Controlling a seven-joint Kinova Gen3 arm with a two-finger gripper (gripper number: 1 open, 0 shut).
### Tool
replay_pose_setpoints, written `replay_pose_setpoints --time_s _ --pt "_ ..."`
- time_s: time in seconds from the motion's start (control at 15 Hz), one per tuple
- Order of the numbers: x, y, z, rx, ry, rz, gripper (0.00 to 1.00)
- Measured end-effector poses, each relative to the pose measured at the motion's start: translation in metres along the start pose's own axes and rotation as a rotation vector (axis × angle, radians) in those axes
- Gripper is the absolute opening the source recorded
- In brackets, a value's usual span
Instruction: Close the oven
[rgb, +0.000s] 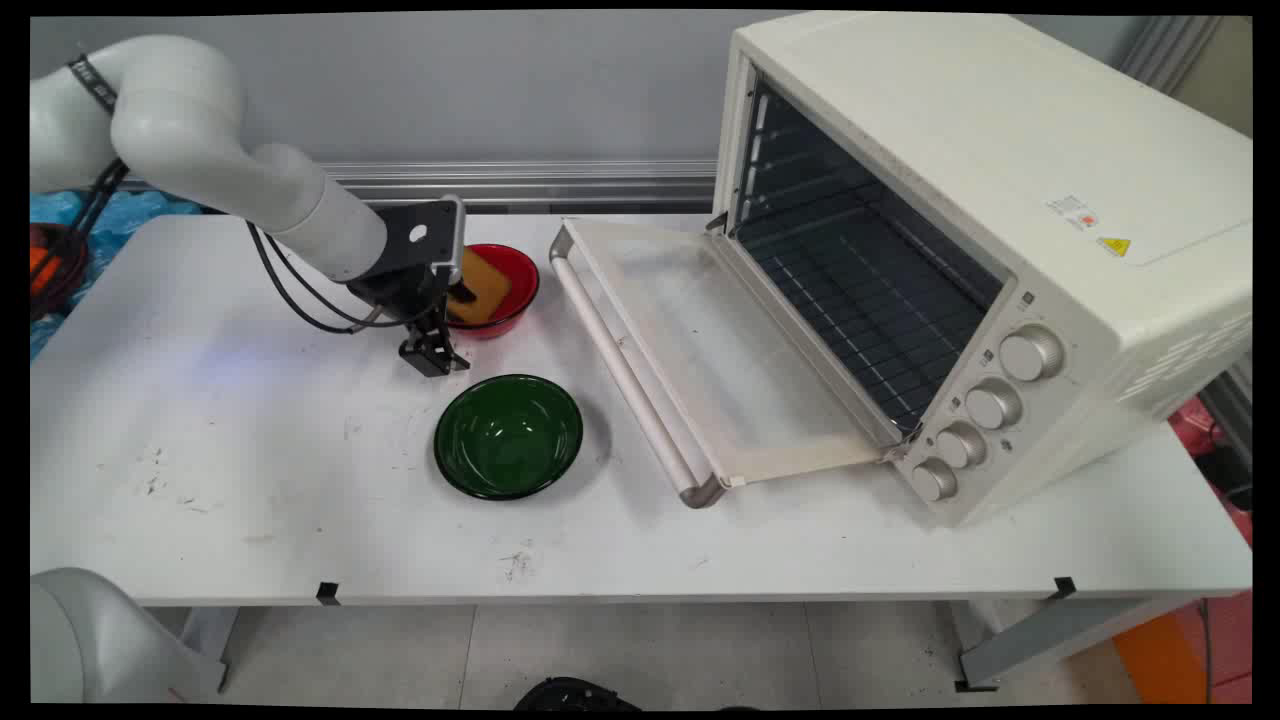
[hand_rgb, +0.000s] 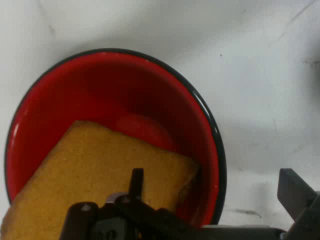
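White surface (rgb: 250, 480), left of centre: black two-finger hand (hand_rgb: 210, 200), fingers spread, empty, straddling the glossy red bowl's (hand_rgb: 150, 90) rim over a tan bread slice (hand_rgb: 100, 165). Risk: closing could tip the bowl.

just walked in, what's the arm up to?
The gripper hangs over the red bowl, fingers open, one finger over the slice of toast lying in it. It holds nothing. An empty green bowl sits in front, and the toaster oven at right has its door folded down.
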Motion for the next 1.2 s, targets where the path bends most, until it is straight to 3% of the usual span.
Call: replay_pose_setpoints --time_s 0.6,1.2 --pt "0.000 -0.011 -0.037 0.003 0.034 -0.056 1.00" --pt "0.010 -0.019 -0.106 -0.073 0.128 -0.155 1.00"
